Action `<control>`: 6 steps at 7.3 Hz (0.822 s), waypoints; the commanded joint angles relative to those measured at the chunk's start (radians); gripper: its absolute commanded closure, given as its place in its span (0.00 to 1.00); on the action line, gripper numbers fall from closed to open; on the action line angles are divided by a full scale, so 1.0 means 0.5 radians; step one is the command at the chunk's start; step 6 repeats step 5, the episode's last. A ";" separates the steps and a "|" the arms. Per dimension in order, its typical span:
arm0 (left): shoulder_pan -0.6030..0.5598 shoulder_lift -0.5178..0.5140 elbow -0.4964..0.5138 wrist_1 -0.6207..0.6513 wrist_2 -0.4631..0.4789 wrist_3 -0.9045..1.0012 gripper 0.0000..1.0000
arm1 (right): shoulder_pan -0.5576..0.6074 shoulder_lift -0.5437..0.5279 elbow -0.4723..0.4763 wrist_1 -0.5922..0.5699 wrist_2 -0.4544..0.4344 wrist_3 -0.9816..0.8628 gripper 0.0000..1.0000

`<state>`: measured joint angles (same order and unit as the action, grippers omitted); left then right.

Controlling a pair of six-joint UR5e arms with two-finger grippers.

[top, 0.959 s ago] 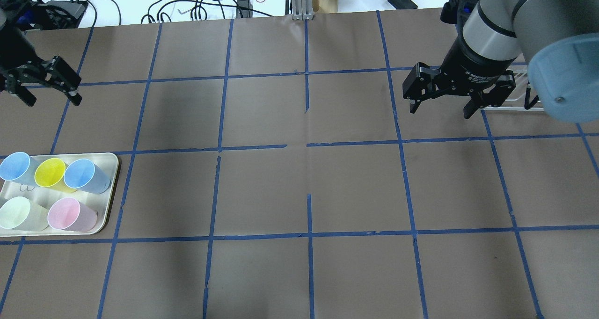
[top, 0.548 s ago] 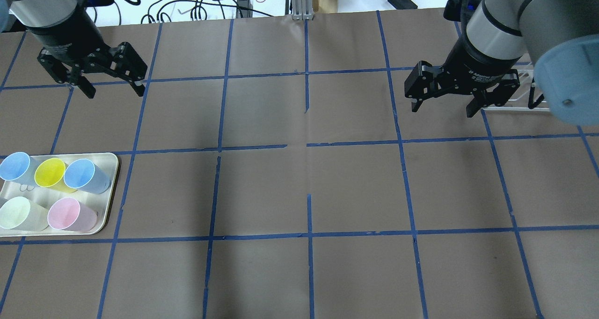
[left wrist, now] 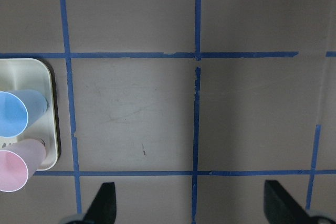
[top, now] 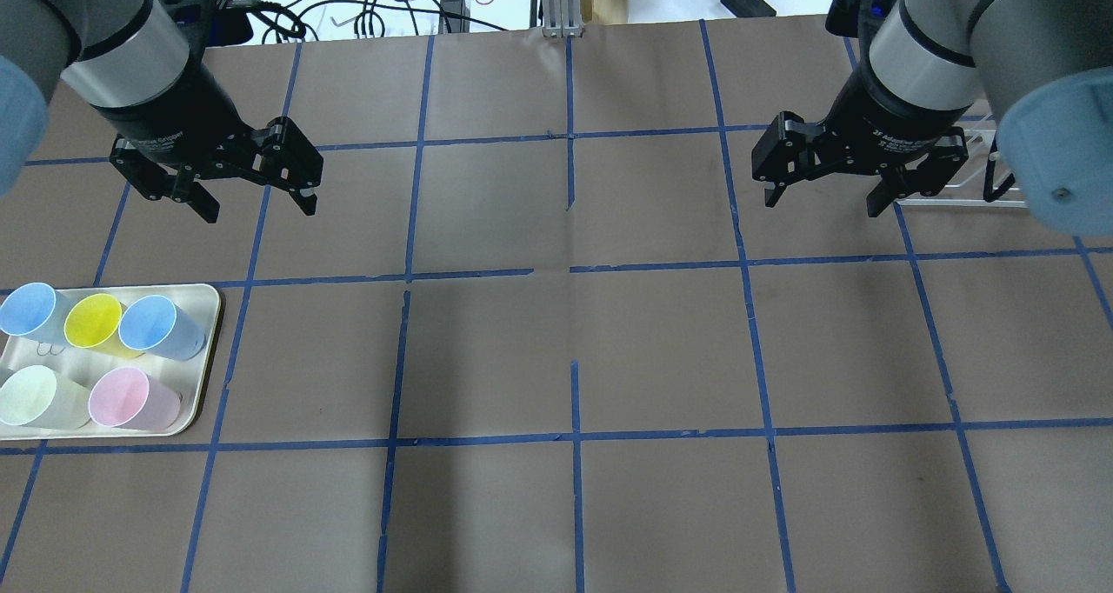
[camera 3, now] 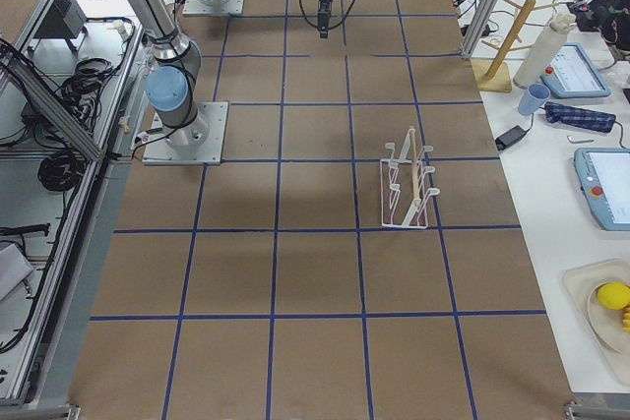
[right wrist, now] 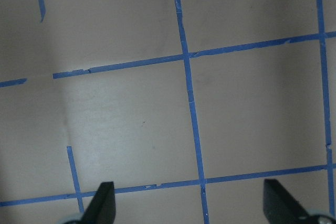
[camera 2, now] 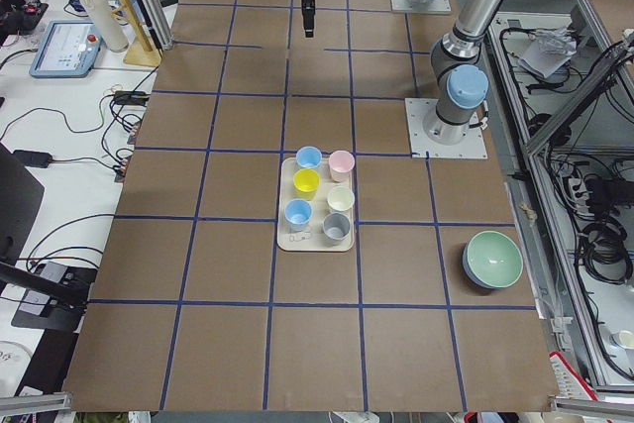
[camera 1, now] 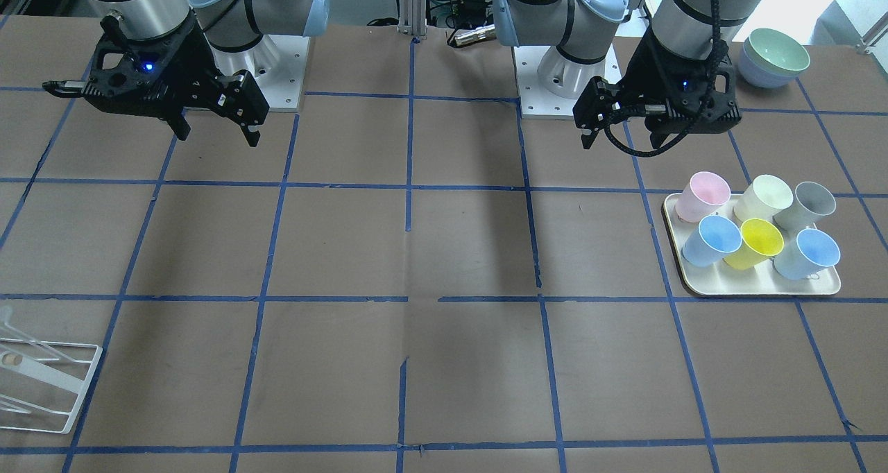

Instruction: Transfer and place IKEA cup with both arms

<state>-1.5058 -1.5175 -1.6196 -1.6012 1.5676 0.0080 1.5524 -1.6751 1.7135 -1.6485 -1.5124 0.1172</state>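
Since a second ago the left arm has swung in from the table's left edge, while the right arm has hardly shifted. Seen from overhead, far left, a cream tray (top: 130,430) holds several upright plastic tumblers, mouths up. The IKEA cup (top: 94,322), bright yellow, stands in the tray's far row, pressed between two blue cups (top: 26,310) (top: 148,325), with a pale cup (top: 28,395) and a pink cup (top: 120,397) in the nearer row. Beyond the tray and a little to its right, the left gripper (top: 258,206) hangs above bare brown paper, its jaws spread wide and empty, well apart from the cups. Across the table, the right gripper (top: 822,202) hovers with its jaws equally wide and empty, well away from a white wire rack (top: 965,200). The yellow cup looks light, thin-walled and smooth, so it will likely slip or flex if squeezed hard. With neighbours on both sides, the safest hold appears to be pinching its wall at the rim, one finger inside, on the far side where no cup crowds it.
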 commanded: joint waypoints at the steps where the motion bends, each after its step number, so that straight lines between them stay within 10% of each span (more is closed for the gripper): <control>1: -0.083 -0.008 -0.007 0.055 0.010 -0.142 0.00 | 0.000 -0.009 0.000 -0.013 0.018 -0.001 0.00; 6: -0.087 -0.018 -0.016 0.067 -0.012 -0.007 0.00 | 0.000 -0.009 0.000 -0.016 0.021 -0.001 0.00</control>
